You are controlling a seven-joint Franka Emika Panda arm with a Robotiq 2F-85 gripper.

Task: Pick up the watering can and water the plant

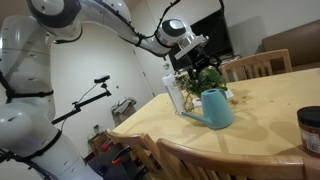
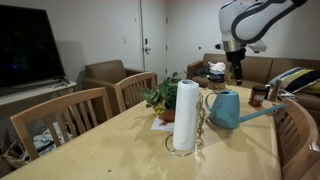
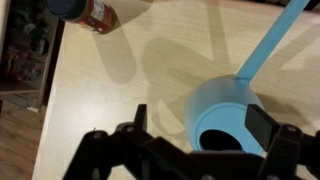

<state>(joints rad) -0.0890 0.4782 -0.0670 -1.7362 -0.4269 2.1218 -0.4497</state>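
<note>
Dining room: pale wooden table [image 2: 100,150] with wooden chairs [image 2: 60,115] round it and a dark TV [image 2: 30,45] at the far wall.

**Item 1: can** [image 2: 228,110]. Teal plastic, with a tapered body wider at the base, an open top and a long thin spout [image 3: 275,45]. It stands upright on the table, just beside the plant and near the towel roll. The wrist view looks straight down into its mouth. The handle is a curved loop on the side away from the spout: the gripper hides it in the wrist view, but it shows in the second exterior view.

**Item 2: plant** [image 2: 162,98]. Leafy, green and potted, partly behind the towel roll. Whether its leaves touch the can cannot be told.

**Item 3: gripper** [image 2: 238,72]. It hangs above the can, clear of it and pointing down. The fingers [image 3: 262,128] are spread wide, one on either side of the mouth, and hold nothing.

**Item 4: towel roll** [image 2: 185,115]. White, upright on a wire stand.

**Item 5: jar** [image 3: 85,10]. Dark, standing well apart from the can on the spout side.

**Handling notes (judgement).**
- The can is probably light and stiff, with thin smooth walls that may slip or flex under a pinch.
- Any water inside would add weight and shift when the can is tilted. None can be seen.
- The taper makes a grip low on the body likely to slide upward.
- Better holds would be the handle, if reachable, or the rim, with one finger inside and one outside.
- The spout is too slender to hold. It should point at the plant before the can is tipped.
- The plant stands close, so the lift should go straight up first.
</note>
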